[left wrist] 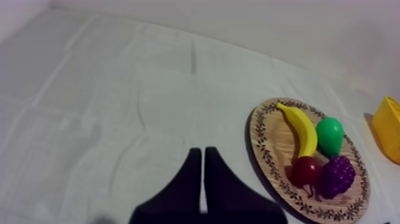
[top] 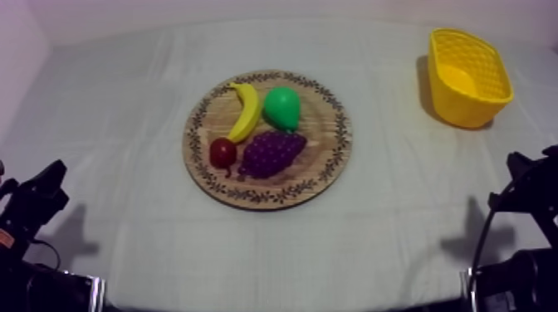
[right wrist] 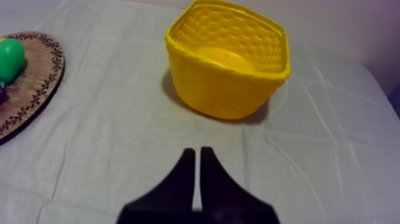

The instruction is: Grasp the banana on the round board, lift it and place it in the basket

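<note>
Since the curved yellow toy banana (top: 246, 112) lies on the round wooden board with the patterned rim (top: 267, 199), no part of the task is done yet. The banana rests on the far left part of the board, running from far to near. A green toy pear (top: 281, 108) is just beside it on the right, a small red fruit (top: 222, 153) is at its near end, and a purple bunch of grapes (top: 271, 153) lies on the near side of the pear. The board sits about mid-desk on the grey-white cloth (top: 398, 232). The yellow woven basket (top: 469, 108) stands upright at the far right, well apart from the board, with nothing visible inside it.

The left end effector (left wrist: 203, 152) has its two black fingers pressed together into a narrow wedge and holds nothing. It sits low at the near left of the desk, apart from the board. The right end effector (right wrist: 197, 152) is likewise closed on nothing at the near right, facing the basket across bare cloth.

By my judgement the whole sequence is left: reach for the board, open the fingers, grasp the banana, lift it, carry it right and release it over the basket. The pear crowds the banana's right side, so the grasp will need care there.
</note>
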### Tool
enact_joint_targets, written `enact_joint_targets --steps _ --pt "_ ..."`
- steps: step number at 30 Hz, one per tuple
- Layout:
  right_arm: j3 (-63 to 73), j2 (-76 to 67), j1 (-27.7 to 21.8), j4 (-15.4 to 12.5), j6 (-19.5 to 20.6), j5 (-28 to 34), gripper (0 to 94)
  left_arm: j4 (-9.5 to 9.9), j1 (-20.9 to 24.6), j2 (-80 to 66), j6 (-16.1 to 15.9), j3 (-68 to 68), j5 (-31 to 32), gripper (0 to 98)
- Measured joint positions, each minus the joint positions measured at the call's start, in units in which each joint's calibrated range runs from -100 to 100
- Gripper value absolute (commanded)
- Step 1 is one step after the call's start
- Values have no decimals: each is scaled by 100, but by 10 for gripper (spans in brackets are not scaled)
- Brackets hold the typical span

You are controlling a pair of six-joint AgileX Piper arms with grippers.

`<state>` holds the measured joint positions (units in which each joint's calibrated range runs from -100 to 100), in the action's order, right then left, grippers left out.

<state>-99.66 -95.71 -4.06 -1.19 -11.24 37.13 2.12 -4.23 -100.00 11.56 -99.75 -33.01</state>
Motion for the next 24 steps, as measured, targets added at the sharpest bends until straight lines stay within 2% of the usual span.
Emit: enact_joint_targets --steps 6,14,19,24 --pt "0 0 32 0 4 0 5 0 0 0 0 0 0 1" --pt "99 43 83 46 295 530 6 0 0 0 0 0 0 1" --pt "454 565 158 -56 400 435 6 0 0 0 0 0 0 1" --pt "1446 1617 305 -199 445 460 6 0 0 0 0 0 -9 1"
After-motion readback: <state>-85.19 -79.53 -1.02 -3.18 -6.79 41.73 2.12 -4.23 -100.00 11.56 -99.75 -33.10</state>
